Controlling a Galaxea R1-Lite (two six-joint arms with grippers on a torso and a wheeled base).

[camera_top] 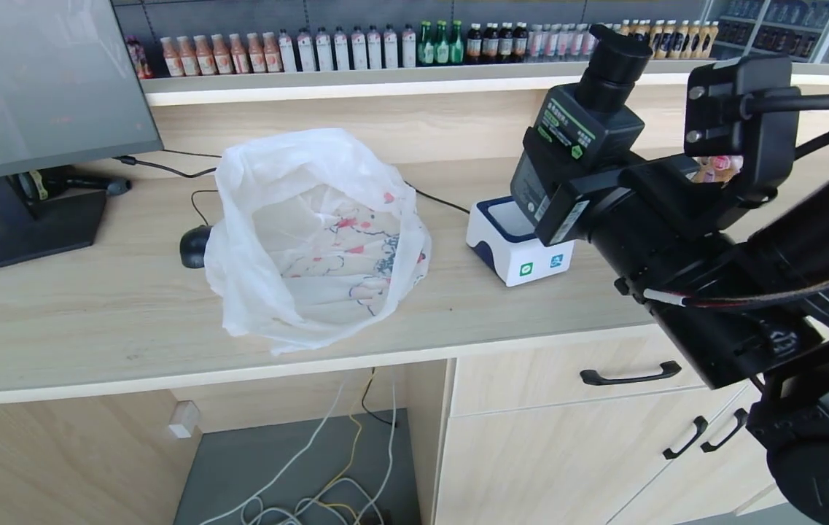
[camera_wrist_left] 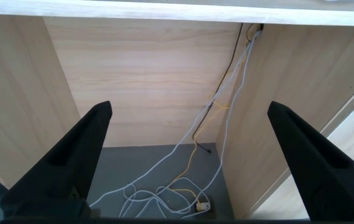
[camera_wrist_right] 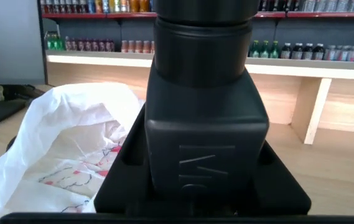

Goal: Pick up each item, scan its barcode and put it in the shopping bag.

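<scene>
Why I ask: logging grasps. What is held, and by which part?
The right gripper holds the black bottle by its lower body; the left gripper is open and empty.

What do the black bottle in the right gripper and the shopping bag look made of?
The black bottle is probably hard plastic: matte with a soft sheen, moulded shoulders and an embossed mark on its side. The shopping bag looks like thin plastic film: translucent white, crumpled, with its print showing through.

I record: bottle [camera_top: 589,135] matt black plastic; shopping bag [camera_top: 312,233] thin crinkled translucent plastic; counter [camera_top: 93,313] matt wood grain; scanner [camera_top: 509,255] glossy white plastic.
</scene>
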